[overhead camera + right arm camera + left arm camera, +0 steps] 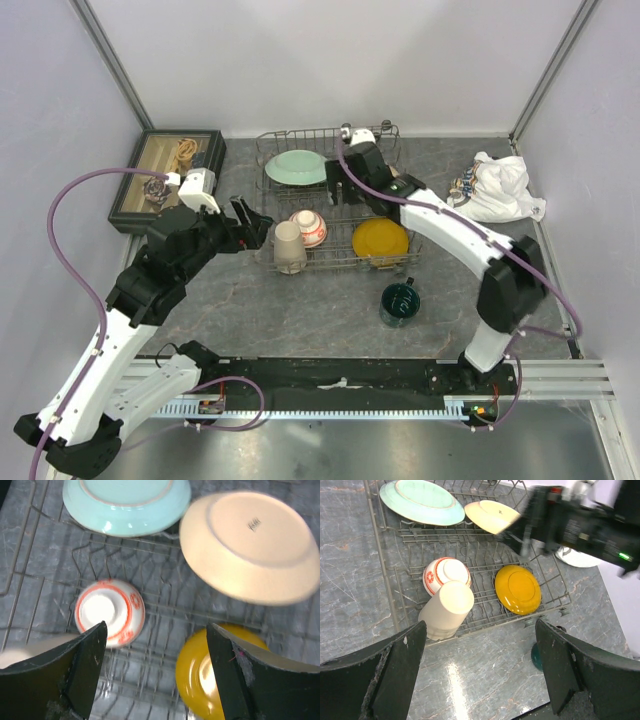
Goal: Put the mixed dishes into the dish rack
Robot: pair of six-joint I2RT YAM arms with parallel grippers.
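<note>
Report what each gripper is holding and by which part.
Nothing is held. The left gripper and right gripper both show open, empty jaws; the tan plate lies clear of them in the dish rack.

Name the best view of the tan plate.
Right wrist: the tan plate fills the upper right, underside showing. Left wrist shows it small, partly behind the right arm, which hides it from above.

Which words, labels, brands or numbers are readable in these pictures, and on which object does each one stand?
No text can be read with certainty.
Dark stamp on the underside of the tan plate: a short maker's mark, too blurred to read.
White print on the black housing of the right arm: several lines, too blurred to read.
Red marks on the small red-orange bowl: ornament, not writing.
</note>
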